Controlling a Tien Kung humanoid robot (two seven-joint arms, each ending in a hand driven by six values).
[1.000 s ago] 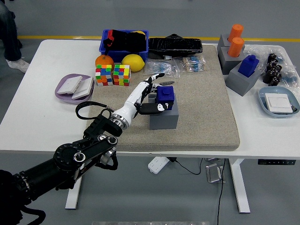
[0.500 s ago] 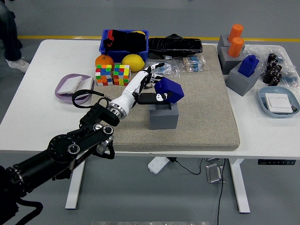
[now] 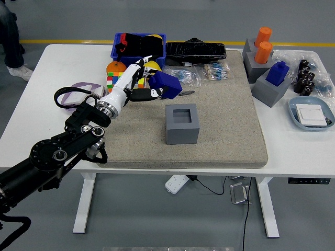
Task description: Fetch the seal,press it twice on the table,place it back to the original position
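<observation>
My left hand point(image 3: 149, 88) is shut on a blue seal point(image 3: 166, 84), held tilted in the air above the back left part of the tan mat point(image 3: 220, 112). The grey holder block point(image 3: 182, 123) stands in the middle of the mat with its square socket empty. The black left arm reaches in from the lower left. The right arm is out of view.
Two puzzle cubes point(image 3: 111, 83), an orange and a lemon point(image 3: 152, 66) sit behind the hand, beside a blue bin point(image 3: 137, 44). A purple plate point(image 3: 73, 94) lies at left. Grey blocks with orange point(image 3: 263, 51) and blue point(image 3: 278, 73) seals stand at right, near a blue dish point(image 3: 311, 113).
The left hand lifted the blue seal out of the grey block's socket, then carried it up and to the left, tilting it. The socket now stands empty.
</observation>
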